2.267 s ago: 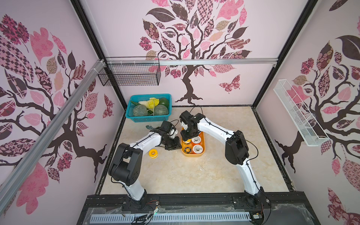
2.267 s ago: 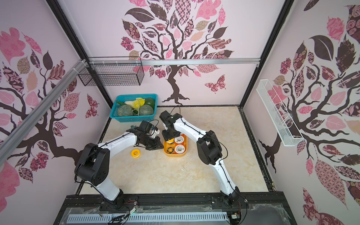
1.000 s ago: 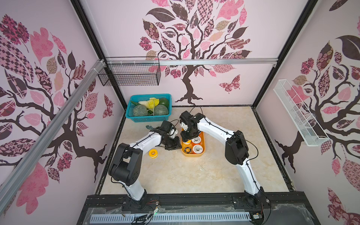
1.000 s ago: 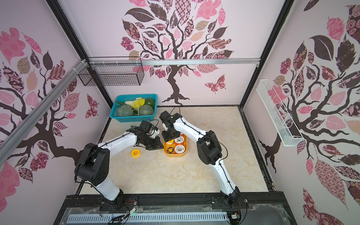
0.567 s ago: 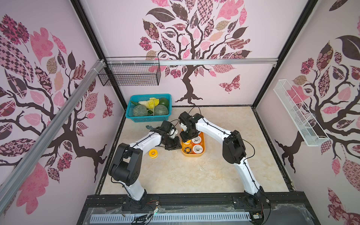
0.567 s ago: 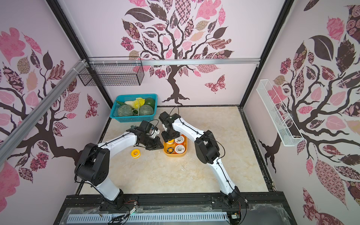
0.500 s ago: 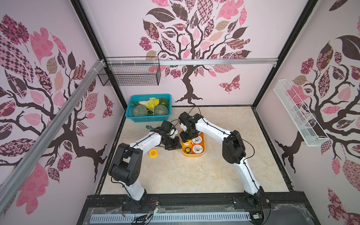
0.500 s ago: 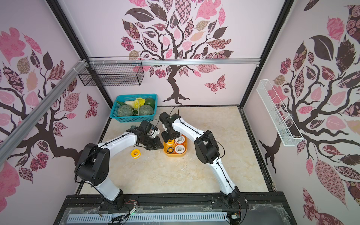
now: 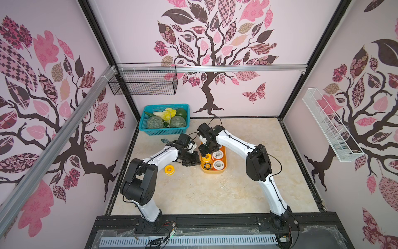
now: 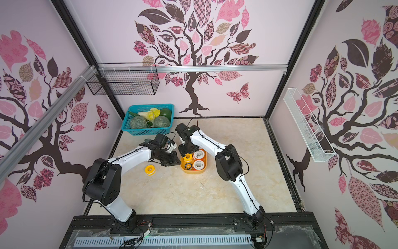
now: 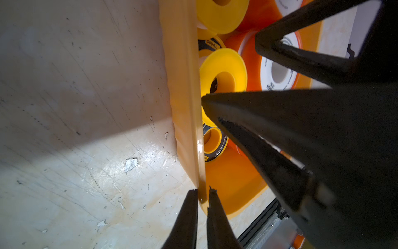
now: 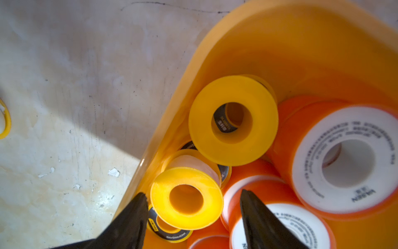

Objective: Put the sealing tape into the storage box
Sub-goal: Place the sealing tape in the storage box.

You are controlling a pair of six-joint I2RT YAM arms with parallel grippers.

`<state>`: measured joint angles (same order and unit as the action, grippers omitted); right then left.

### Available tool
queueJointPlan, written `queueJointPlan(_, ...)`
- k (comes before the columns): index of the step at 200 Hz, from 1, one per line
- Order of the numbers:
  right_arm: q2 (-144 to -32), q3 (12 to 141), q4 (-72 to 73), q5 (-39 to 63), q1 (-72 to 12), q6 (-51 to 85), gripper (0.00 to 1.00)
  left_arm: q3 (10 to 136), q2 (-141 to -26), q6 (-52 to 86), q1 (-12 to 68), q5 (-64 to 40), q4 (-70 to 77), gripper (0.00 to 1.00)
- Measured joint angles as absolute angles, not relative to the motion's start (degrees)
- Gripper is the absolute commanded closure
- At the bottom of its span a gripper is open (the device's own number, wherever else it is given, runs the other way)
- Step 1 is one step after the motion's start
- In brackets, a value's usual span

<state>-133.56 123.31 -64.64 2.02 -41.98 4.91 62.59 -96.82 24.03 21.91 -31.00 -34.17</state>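
Left gripper is clamped on the side wall of the yellow-orange box close to a corner. One finger is outside the wall, one inside.

Right gripper hangs over the inside of the box with its jaws apart, straddling a small yellow spool. That spool lies tilted on top of other spools. There is a clear gap between it and one fingertip, so it isn't gripped. The other fingertip sits right at the spool's edge; I can't tell if it touches.

In the right wrist view the box also holds a bigger yellow spool, orange spools with white faces, and black-faced ones partly buried underneath.

In both top views the box sits near frame centre on the table, between the two wrists. One loose yellow spool lies flat on the table to the left of the box, well apart from it, below the left forearm. A teal basket of vegetables sits above and left of the box, against the back wall.
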Motion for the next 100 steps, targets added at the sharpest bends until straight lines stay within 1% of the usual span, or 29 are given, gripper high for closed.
queueJointPlan(28,-132.79,122.26,-63.07,2.35,-41.69,5.19,0.31,62.67,-96.79,23.90,21.91,-30.94,-34.17,0.78)
queueJointPlan(39,-131.61,120.86,-62.08,3.16,-41.32,5.37,0.31,62.67,-96.68,23.83,21.91,-30.76,-34.11,0.72)
queueJointPlan(43,-131.09,120.25,-61.60,3.49,-41.21,5.45,0.31,62.67,-96.55,23.97,21.93,-30.63,-34.11,0.68)
queueJointPlan(54,-128.84,118.08,-60.34,4.86,-40.73,5.74,0.31,62.67,-95.94,23.42,21.93,-30.24,-34.02,0.60)
queueJointPlan(71,-125.27,115.24,-58.39,7.29,-39.48,6.28,0.31,62.67,-94.17,23.42,21.93,-29.47,-33.82,0.52)
queueJointPlan(100,-118.48,109.47,-54.06,11.31,-35.29,7.94,0.31,62.67,-90.13,22.48,22.00,-26.44,-33.52,0.47)
